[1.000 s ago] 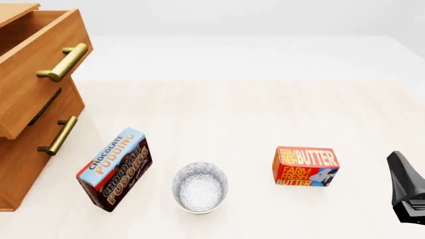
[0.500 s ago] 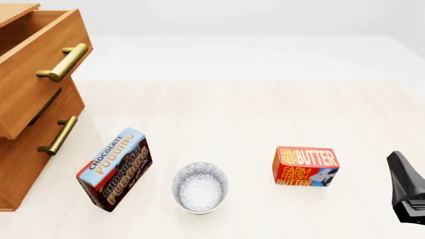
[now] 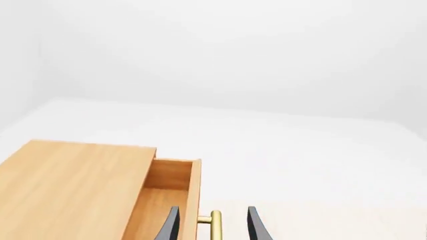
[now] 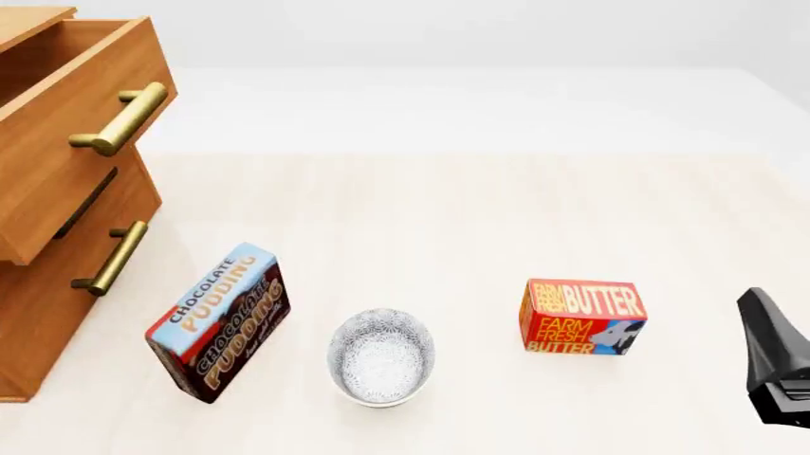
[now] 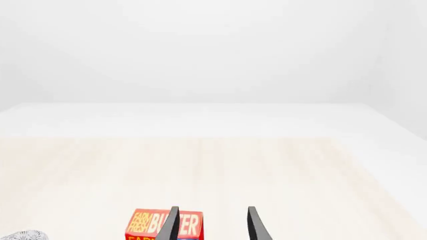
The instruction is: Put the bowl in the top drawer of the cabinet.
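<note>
The bowl, small and white with a fine dark pattern, stands upright on the table near the front edge, between two boxes. Its rim also peeks into the right wrist view as the bowl. At the left stands the wooden cabinet with its top drawer pulled out and nothing visible inside. My right gripper is open and holds nothing; it shows as a dark shape at the right edge, right of the butter box. My left gripper is open, looking at the top drawer and its brass handle; it is outside the front view.
A chocolate pudding box stands tilted just left of the bowl. A butter box sits to the bowl's right, also seen as the butter box. The lower drawer's handle is below the open drawer; that drawer is shut.
</note>
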{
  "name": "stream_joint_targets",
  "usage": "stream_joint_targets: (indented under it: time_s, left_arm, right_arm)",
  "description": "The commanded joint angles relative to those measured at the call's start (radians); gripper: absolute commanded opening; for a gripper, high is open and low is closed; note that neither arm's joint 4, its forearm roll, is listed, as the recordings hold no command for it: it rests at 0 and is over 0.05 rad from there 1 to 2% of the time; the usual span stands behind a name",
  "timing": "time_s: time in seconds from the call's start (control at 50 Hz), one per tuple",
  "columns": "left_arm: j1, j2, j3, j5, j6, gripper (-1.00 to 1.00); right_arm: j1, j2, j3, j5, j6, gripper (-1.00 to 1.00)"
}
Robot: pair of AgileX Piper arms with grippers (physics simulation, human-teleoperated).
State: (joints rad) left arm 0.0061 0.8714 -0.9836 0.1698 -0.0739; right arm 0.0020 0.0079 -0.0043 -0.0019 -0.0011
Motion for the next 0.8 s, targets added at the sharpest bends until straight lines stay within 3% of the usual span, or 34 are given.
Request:
stream_joint_targets:
  time_s: [0.02, 0.3, 0.8]
  left_arm:
    - [0.014, 0.074, -0.012, -0.035, -0.046, 1.0]
    - [0.039, 0.143, -0.004, -0.072, -0.105, 1.0]
    - [0.068, 0.215, 0.027, -0.104, -0.122, 1.0]
  right_arm:
    - [0.0, 0.0, 0.0, 0.0, 0.0, 1.0]
    - [0.0, 0.0, 0.0, 0.0, 0.0, 1.0]
    - [0.0, 0.0, 0.0, 0.0, 0.0, 1.0]
